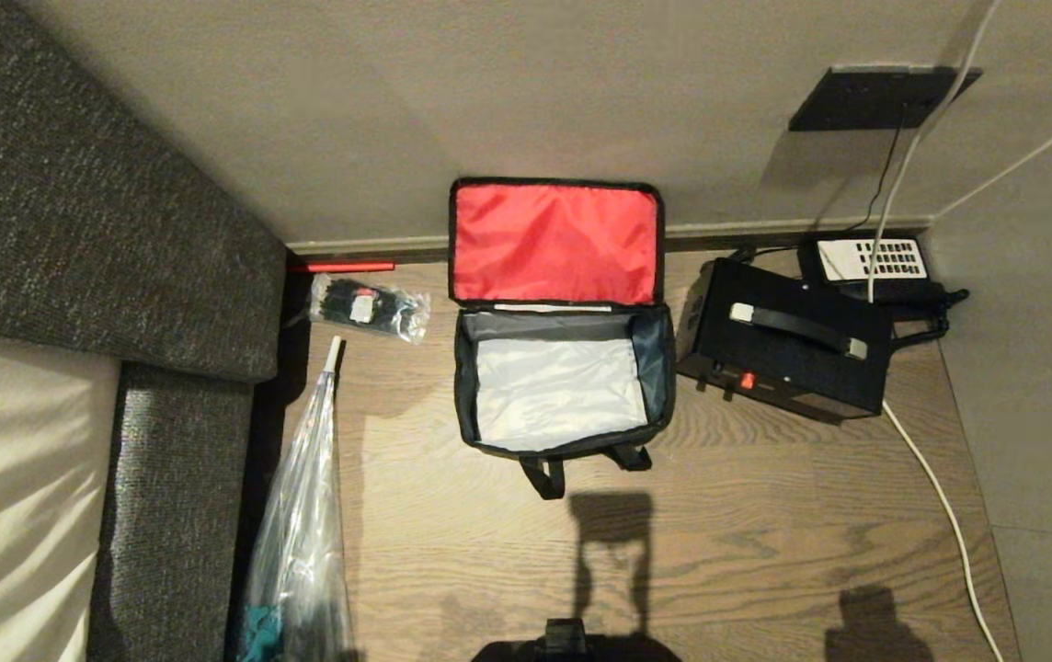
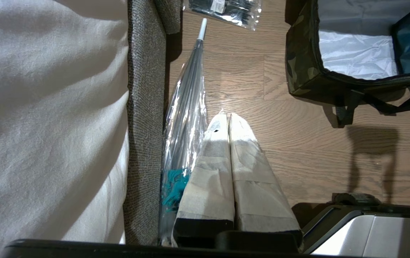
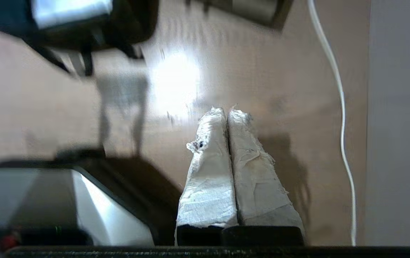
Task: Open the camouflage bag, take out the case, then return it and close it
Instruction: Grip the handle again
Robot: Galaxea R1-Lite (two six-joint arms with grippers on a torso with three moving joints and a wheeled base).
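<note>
The camouflage bag (image 1: pixel 563 391) stands open on the wood floor by the wall, its red-lined lid (image 1: pixel 554 241) leaning back, its grey inside showing only a pale liner. The black case (image 1: pixel 783 349) stands on the floor just right of the bag, handle and small red latch facing up. Neither arm shows in the head view. My left gripper (image 2: pixel 225 115) hangs shut and holding nothing above the floor, with the bag (image 2: pixel 300 61) off to its far side. My right gripper (image 3: pixel 226 111) is shut on nothing over bare floor, the bag's blurred corner (image 3: pixel 119 25) beyond it.
A grey sofa (image 1: pixel 94 230) with a pale cushion fills the left. A clear folded umbrella (image 1: pixel 301 515) and a small plastic bag (image 1: pixel 370 308) lie beside it. A black telephone (image 1: pixel 875 267) and a white cable (image 1: pixel 935 496) sit at the right, near the wall.
</note>
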